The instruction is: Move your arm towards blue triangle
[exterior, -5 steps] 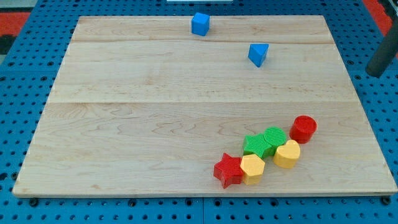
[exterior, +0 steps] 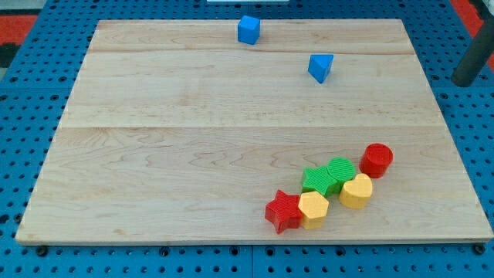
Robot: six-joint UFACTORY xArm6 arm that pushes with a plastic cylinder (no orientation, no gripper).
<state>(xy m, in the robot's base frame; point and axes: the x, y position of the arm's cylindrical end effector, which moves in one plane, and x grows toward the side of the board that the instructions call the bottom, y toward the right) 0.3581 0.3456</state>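
Observation:
The blue triangle (exterior: pixel 320 67) lies on the wooden board (exterior: pixel 193 147) at the upper right of the middle. A dark rod comes in at the view's right edge, and my tip (exterior: pixel 461 82) is off the board over the blue pegboard, well to the right of the blue triangle and slightly lower in the view. It touches no block.
A blue cube (exterior: pixel 248 29) sits near the board's top edge. At the lower right lies a cluster: a red cylinder (exterior: pixel 377 160), two green blocks (exterior: pixel 316 179) (exterior: pixel 340 170), a yellow heart (exterior: pixel 356 191), a yellow hexagon (exterior: pixel 313 209) and a red star (exterior: pixel 283 212).
The rod has shifted slightly towards the view's top and left. No block has moved.

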